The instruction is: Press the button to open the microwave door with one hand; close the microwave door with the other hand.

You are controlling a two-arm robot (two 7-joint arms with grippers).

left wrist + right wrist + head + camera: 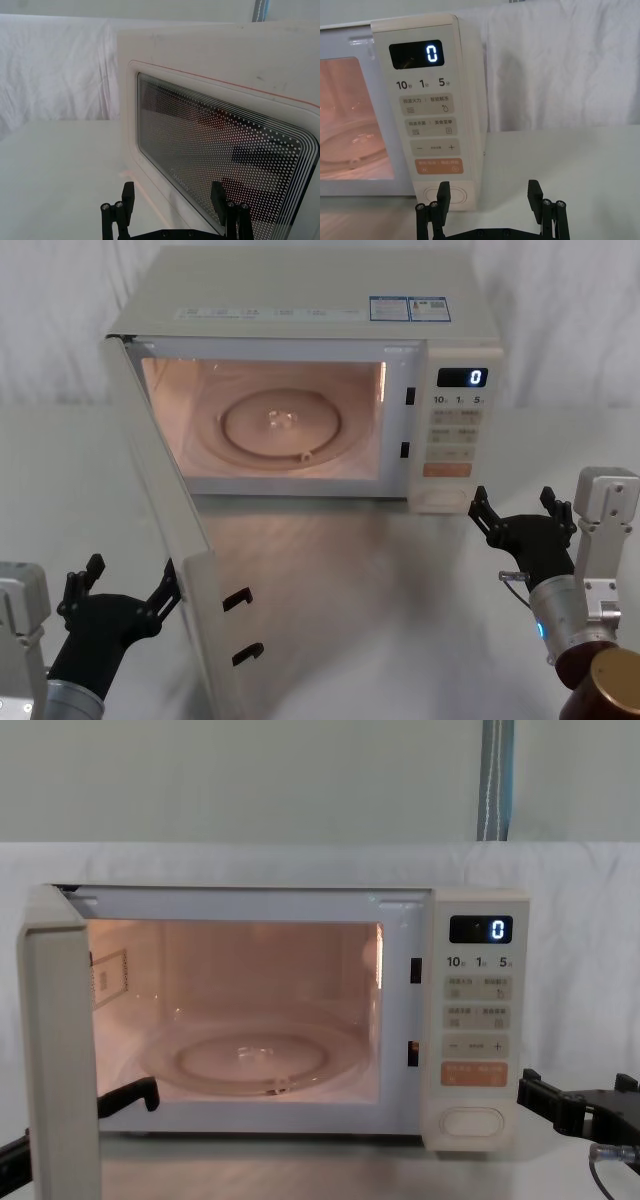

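Observation:
The microwave door (172, 515) stands wide open, swung out to the left on its left hinge, and the lit cavity shows a glass turntable (280, 425). My left gripper (135, 568) is open just outside the door's outer face, close to its dark window (225, 150). The wide oval button (440, 502) sits at the bottom of the keypad panel. My right gripper (514, 502) is open, a little in front of and to the right of the button (457, 194), not touching it. From the chest, the right gripper (577, 1085) hangs right of the button (472, 1121).
The microwave (300, 300) stands at the back of a white cloth-covered table (400, 620). Its display (416, 54) reads 0, with an orange key (438, 166) above the button. White cloth hangs behind. Two latch hooks (240, 625) stick out of the door's free edge.

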